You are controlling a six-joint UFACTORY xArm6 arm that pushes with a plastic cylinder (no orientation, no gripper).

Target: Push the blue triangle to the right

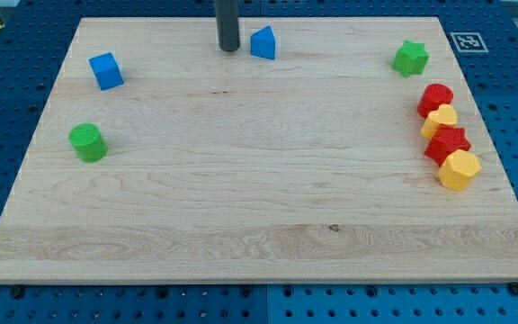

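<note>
Near the table's top edge, my tip (229, 49) stands just left of the blue triangle (263, 43), w/ a small gap. No pincer on this rod, so nothing opens or shuts. Approach looks done; next calls for a straight rightward push.

My tip (228, 48) stands just left of the blue triangle (263, 43), seemingly apart.

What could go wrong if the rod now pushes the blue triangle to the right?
1. My tip stands just left of the blue triangle, which lies near the board's top edge; an off-centre push may turn it or slide it off the board.
2. A long push could drive it into the green star.
</note>
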